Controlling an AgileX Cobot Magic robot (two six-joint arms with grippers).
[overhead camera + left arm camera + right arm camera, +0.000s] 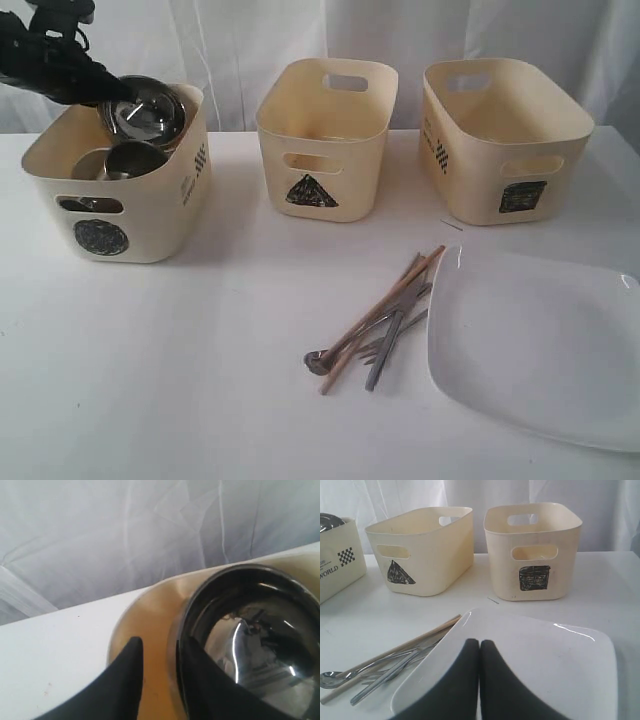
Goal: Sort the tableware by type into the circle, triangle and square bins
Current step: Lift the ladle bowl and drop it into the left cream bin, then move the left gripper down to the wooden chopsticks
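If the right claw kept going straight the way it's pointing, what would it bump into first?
Probably the bin with the square label: the shut right gripper hangs right over the big white plate, aimed across it toward that bin. Depth is hard to judge.

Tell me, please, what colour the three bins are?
Cream, each bearing a dark shape label; the exterior view shows all three bins best.

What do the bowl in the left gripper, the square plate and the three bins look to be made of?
Bowl: polished steel, mirror reflections. Plate: glossy white, probably ceramic or melamine, bright rim glints. Bins: matte cream plastic, moulded handle slots.
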